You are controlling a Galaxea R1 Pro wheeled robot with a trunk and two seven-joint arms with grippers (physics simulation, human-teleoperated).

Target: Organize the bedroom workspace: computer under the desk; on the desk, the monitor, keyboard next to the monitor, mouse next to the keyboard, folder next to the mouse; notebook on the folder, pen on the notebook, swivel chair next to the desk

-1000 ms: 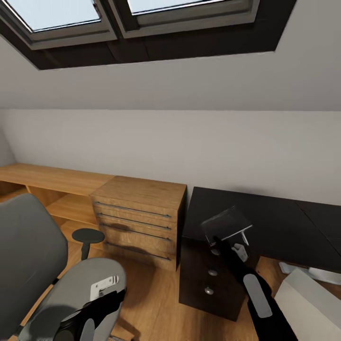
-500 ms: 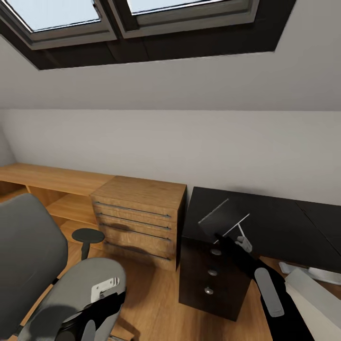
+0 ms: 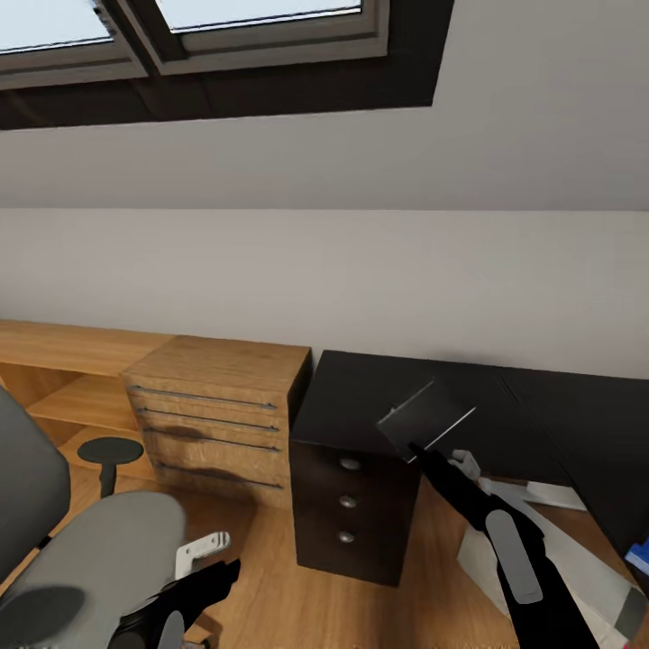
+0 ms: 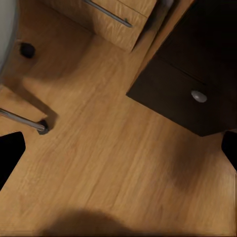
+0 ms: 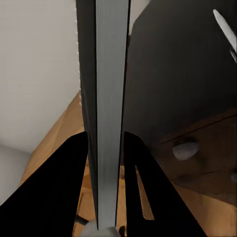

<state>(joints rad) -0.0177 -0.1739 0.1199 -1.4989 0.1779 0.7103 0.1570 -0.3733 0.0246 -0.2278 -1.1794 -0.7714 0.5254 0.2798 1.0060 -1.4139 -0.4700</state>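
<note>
view swung right; right gripper (image 3: 424, 451) holds notebook (image 3: 425, 417) over desk (image 3: 361, 397).

A sloped grey-white wall (image 3: 361, 261) carries a black-framed skylight (image 3: 225, 36) with pale daylight. Below, a light wooden drawer unit (image 3: 212, 419) stands on the light wood floor (image 3: 270, 586).

No text, label, brand, number or sign is showing legibly in any of the views.
</note>
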